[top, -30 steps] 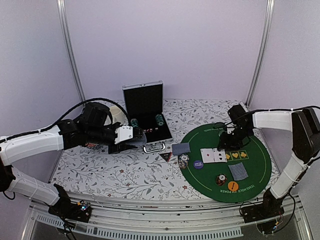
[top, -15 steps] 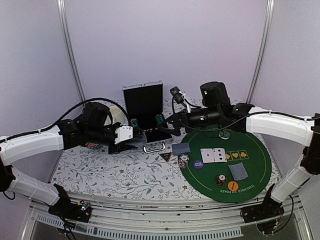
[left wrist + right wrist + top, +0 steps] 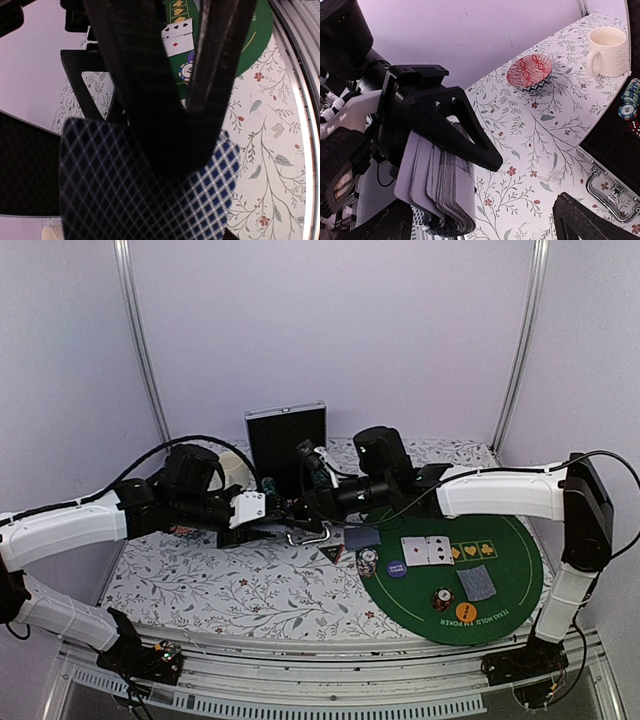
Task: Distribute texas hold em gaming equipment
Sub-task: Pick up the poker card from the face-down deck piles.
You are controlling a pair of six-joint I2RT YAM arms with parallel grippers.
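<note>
Left pincer point(image 3: 182, 145) pinching card deck point(image 3: 100, 190); right pincer point(image 3: 298, 510) spread wide just beside it, seemingly apart.

Matt felt mat point(image 3: 515, 575), paper cards point(image 3: 436, 195), glossy ceramic mug point(image 3: 609, 45), shiny metal case handle point(image 3: 594, 182)

Blue-and-white diamond-checked cards point(image 3: 100, 200), green mat point(image 3: 515, 570)

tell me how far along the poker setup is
Done: face-up cards, a face-down card, a chip stack and button discs lie on the green mat. In hand: left gripper grips the card deck, right gripper open beside it. Left: more dealing likely; chips sit in the case.
</note>
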